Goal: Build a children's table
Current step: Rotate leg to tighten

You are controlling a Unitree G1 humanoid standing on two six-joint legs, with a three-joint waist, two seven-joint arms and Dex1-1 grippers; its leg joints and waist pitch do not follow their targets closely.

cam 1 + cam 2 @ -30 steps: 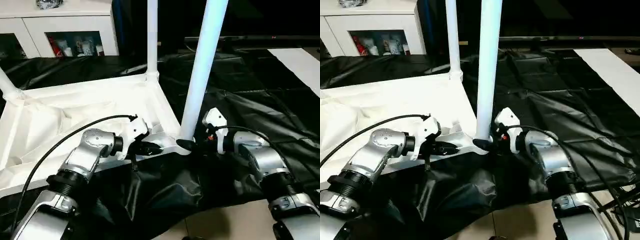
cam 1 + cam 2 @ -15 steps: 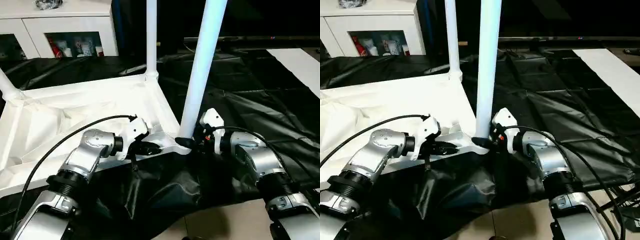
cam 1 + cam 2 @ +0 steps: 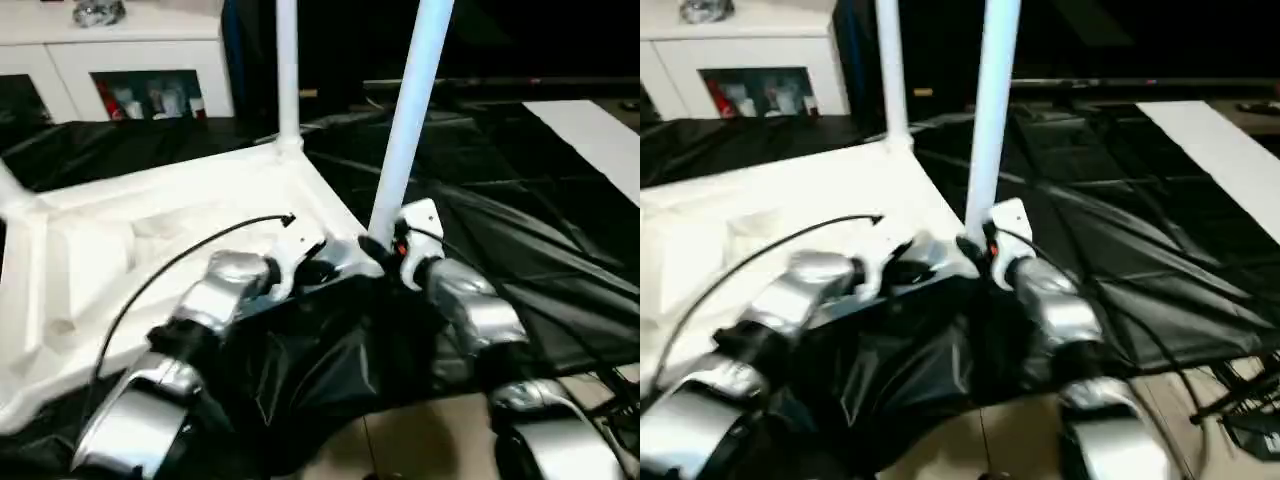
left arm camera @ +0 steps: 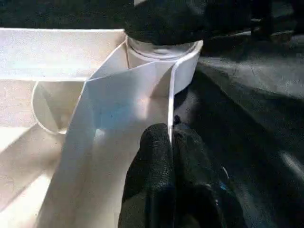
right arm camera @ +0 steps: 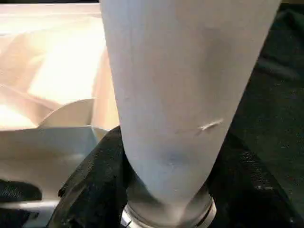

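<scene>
While the tabletop point(image 3: 150, 225) lies underside up on the black sheet point(image 3: 520, 190), the right gripper point(image 3: 383, 247) clamps the near leg point(image 3: 405, 130) at its foot. Left wrist view: left gripper point(image 4: 170, 156) pinched shut on a rib point(image 4: 169, 102) by the socket point(image 4: 164, 52). Right wrist view: fingers point(image 5: 90, 185) hug the leg; seating it looks next. Behind, the cabinet point(image 3: 150, 95) holds small items.

Tabletop point(image 3: 150, 230) and legs point(image 3: 408, 120) are plain white, sitting on a shiny black sheet point(image 3: 520, 200). Gripper fingers point(image 4: 156, 161) are black, forearms point(image 3: 470, 310) silver.
</scene>
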